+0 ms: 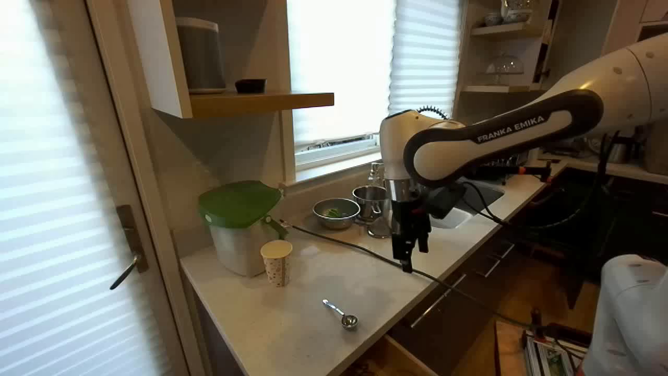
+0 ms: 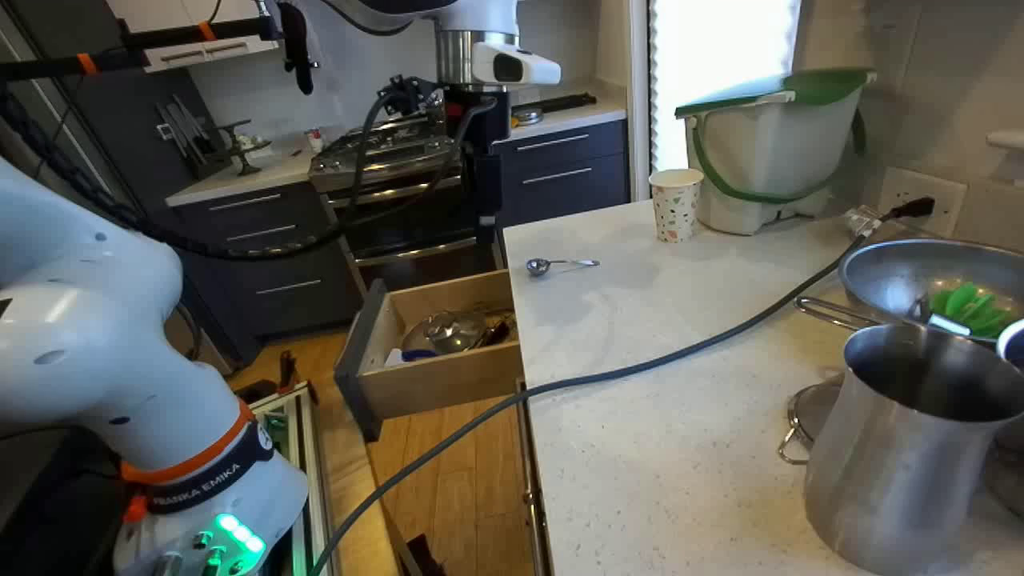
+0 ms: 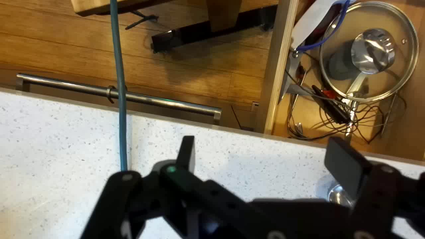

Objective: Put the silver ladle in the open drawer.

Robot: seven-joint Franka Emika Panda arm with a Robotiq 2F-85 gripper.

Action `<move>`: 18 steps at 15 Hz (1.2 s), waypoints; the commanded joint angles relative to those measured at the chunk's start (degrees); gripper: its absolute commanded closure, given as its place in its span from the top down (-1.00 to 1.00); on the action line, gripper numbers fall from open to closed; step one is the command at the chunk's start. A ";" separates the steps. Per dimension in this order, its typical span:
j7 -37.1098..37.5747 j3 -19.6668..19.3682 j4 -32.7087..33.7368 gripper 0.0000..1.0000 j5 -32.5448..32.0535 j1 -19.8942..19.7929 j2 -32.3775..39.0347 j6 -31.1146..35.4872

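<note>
The pincer, wide and empty, is apparently preparing the grasp, next needing to centre and descend over the silver ladle, lying on the worktop beside the open drawer.

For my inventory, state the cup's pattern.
The cup is pale with scattered multicoloured flecks, clearest in an exterior view.

Pleated blinds glow white; the floor is wooden.
</note>
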 commanded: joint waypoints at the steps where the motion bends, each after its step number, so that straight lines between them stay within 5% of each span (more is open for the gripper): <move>1: 0.08 -0.35 0.08 1.00 -0.10 0.37 0.02 -0.09; 7: 0.72 -0.17 -0.50 1.00 0.70 0.60 0.66 1.86; 12: 10.19 1.76 -5.19 1.00 3.39 1.30 4.62 29.07; 18: 15.54 4.08 -4.39 1.00 4.46 3.31 15.17 44.68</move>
